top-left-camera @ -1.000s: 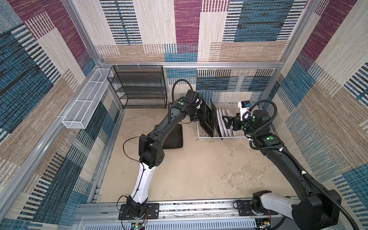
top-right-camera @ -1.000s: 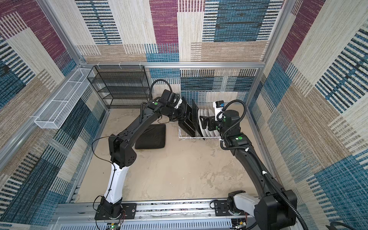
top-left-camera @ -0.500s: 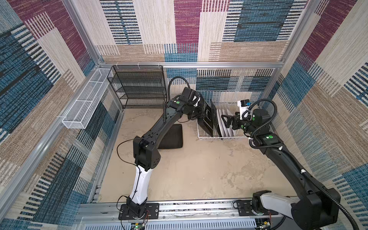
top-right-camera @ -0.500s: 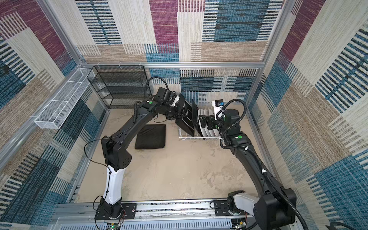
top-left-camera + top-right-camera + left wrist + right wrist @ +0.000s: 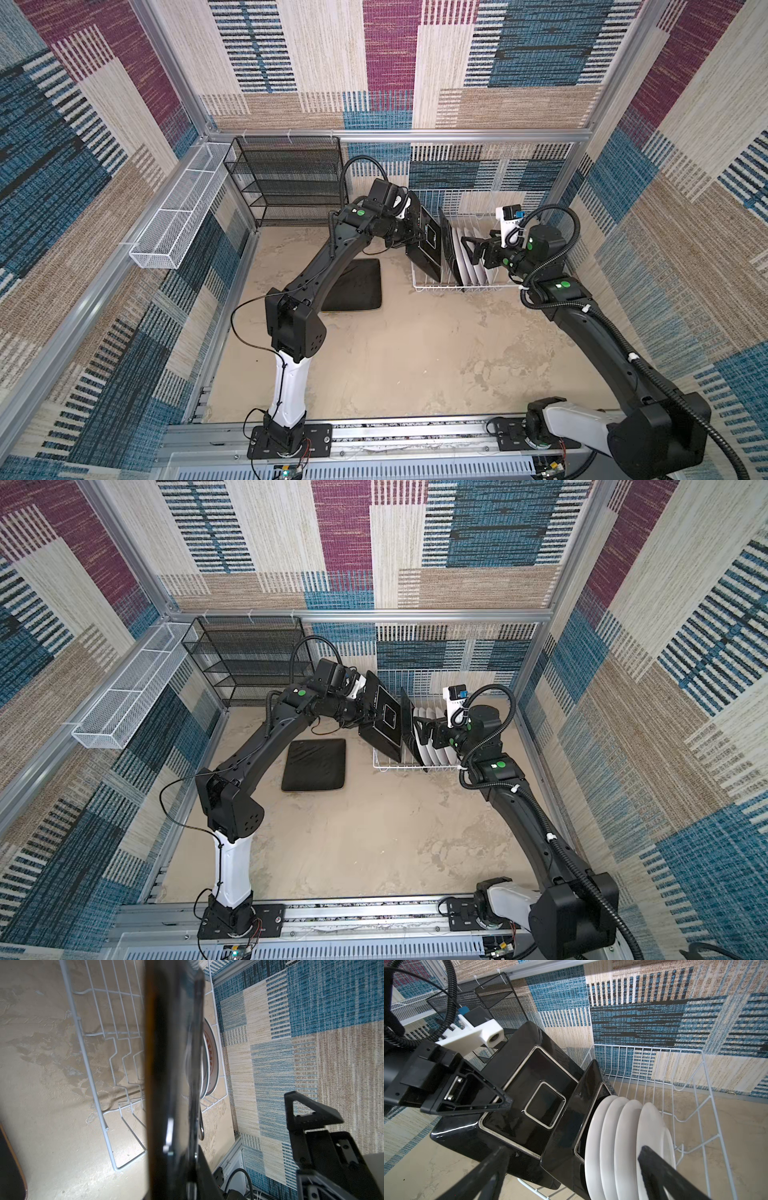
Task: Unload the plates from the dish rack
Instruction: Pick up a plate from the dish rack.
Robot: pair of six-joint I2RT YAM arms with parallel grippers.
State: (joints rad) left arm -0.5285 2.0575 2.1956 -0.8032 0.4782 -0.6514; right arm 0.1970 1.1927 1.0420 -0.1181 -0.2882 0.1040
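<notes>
Left arm's elbow swung outward since a second ago; square plate in its grip tipped further away from row. Left gripper clamped tight on plate's edge. Plate on edge, black back facing right arm, top leaning left, over left end of dish rack. Second square plate and round plates upright in rack, backs toward right arm. Right gripper wide open, empty, just above round plates.

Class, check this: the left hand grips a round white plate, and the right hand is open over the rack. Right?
No. The left hand grips a square black plate, not a round white one; the right wrist view shows it. The right hand is open over the rack.
</notes>
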